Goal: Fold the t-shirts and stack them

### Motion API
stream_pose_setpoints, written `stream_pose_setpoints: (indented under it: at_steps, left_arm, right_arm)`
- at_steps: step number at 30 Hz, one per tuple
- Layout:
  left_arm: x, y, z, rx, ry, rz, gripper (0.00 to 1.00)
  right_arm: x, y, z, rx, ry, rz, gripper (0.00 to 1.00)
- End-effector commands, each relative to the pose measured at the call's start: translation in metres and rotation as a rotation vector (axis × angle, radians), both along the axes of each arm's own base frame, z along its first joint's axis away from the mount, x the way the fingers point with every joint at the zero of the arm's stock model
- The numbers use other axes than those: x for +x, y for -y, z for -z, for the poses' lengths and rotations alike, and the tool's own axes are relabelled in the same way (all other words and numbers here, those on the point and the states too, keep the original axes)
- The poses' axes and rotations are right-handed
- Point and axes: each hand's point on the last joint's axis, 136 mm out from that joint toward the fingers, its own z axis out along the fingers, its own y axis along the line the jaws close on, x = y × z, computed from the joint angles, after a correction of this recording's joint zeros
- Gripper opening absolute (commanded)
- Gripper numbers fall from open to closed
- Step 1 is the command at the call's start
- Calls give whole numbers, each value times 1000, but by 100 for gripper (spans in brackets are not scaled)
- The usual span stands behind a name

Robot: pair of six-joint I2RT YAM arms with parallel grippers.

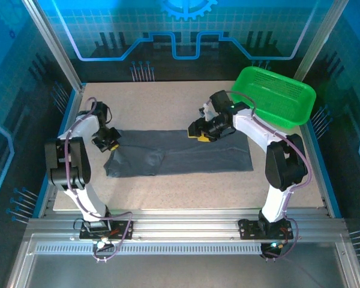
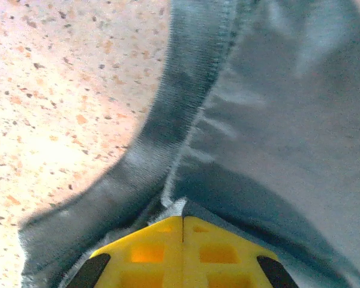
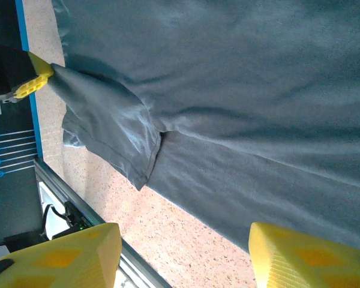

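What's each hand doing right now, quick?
Left hand: closed, pinching the edge of the t-shirt.
Right hand: open above the t-shirt, holding nothing.

Left wrist view: the t-shirt [image 2: 276, 120] runs off the top and right edges, its hem soft with blur; the pinched fold vanishes between the closed fingers of the left hand [image 2: 183, 221], cut by the bottom edge. Right wrist view: both fingers of the right hand [image 3: 183, 237] are cropped below. Top view: the right arm [image 1: 252, 123] covers the near-left corner of the green basket [image 1: 282, 96]
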Motion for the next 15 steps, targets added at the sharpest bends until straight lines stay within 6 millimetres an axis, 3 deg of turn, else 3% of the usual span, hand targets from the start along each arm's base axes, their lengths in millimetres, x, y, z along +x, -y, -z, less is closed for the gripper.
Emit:
stream_pose_setpoints:
  at_steps: [1,6,10,12,15]
  left_arm:
    - [13,-20,1,96,-6,29,0]
    - [25,-25,-15,125,58,-11,18]
    - [-5,-26,-40,166,80,-123,19]
    - [-25,-11,-43,122,93,-184,18]
    - [-51,34,-35,-21,94,-257,17]
  right_arm:
    - [-3,14,-5,-24,23,17,58]
    - [-4,38,13,-97,23,57,56]
    - [0,75,26,-189,26,118,54]
    - [3,97,33,-276,26,142,52]
    - [10,132,45,-426,20,166,44]
